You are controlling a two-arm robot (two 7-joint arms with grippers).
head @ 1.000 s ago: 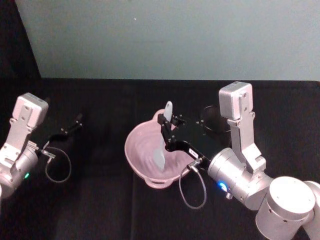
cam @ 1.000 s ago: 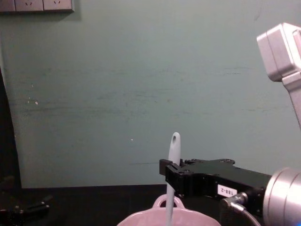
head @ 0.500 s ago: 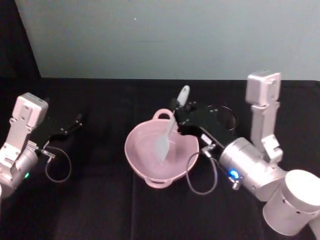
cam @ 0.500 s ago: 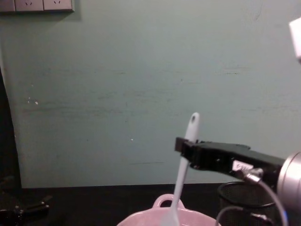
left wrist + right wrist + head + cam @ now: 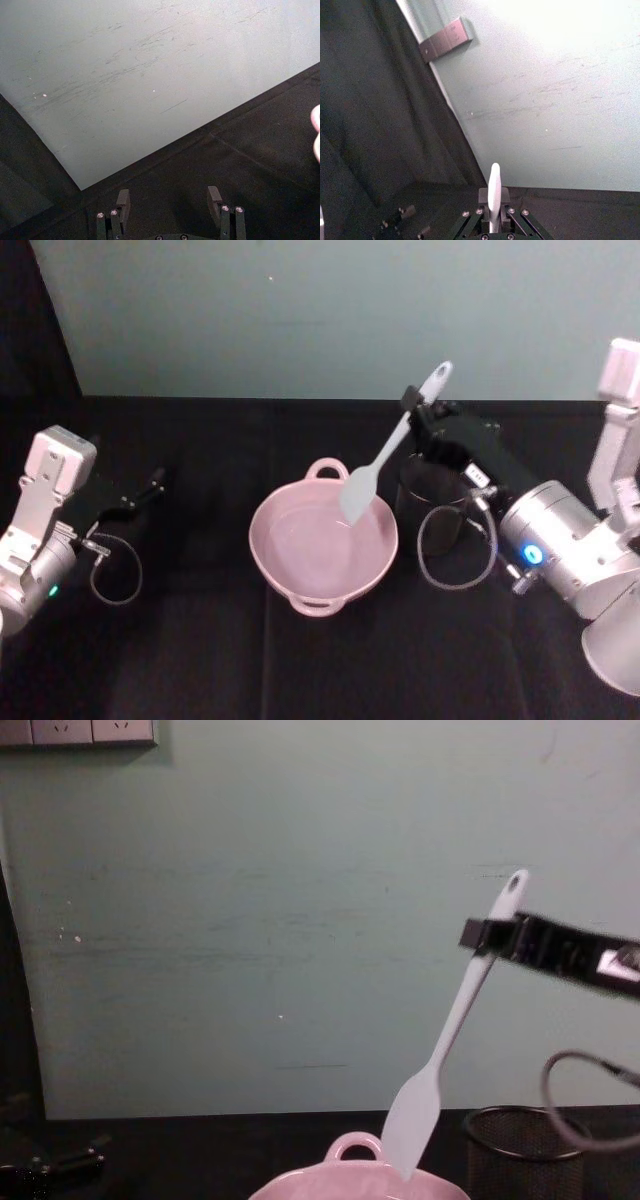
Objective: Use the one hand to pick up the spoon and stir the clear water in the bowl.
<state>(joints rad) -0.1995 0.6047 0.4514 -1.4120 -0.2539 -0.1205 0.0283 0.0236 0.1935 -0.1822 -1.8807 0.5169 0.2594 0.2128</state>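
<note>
My right gripper [image 5: 414,412] is shut on the upper handle of the white spoon [image 5: 385,458], holding it tilted in the air. The flat blade of the spoon [image 5: 412,1113] hangs just above the right part of the pale pink bowl [image 5: 272,548], which stands at the table's middle with water inside. In the right wrist view the handle of the spoon [image 5: 493,192] stands up between the closed fingers. My left gripper [image 5: 150,485] rests far left of the bowl, and in the left wrist view its fingers [image 5: 122,201] stand apart with nothing between them.
A black wire-mesh cup [image 5: 520,1145] stands just right of the bowl, beneath my right arm. Black cloth covers the table, and a pale green wall rises behind it. A cable loop [image 5: 455,545] hangs from the right wrist.
My right gripper has risen and drawn back to the right with the spoon. The blade has come up out of the bowl. The left arm has stayed still.
</note>
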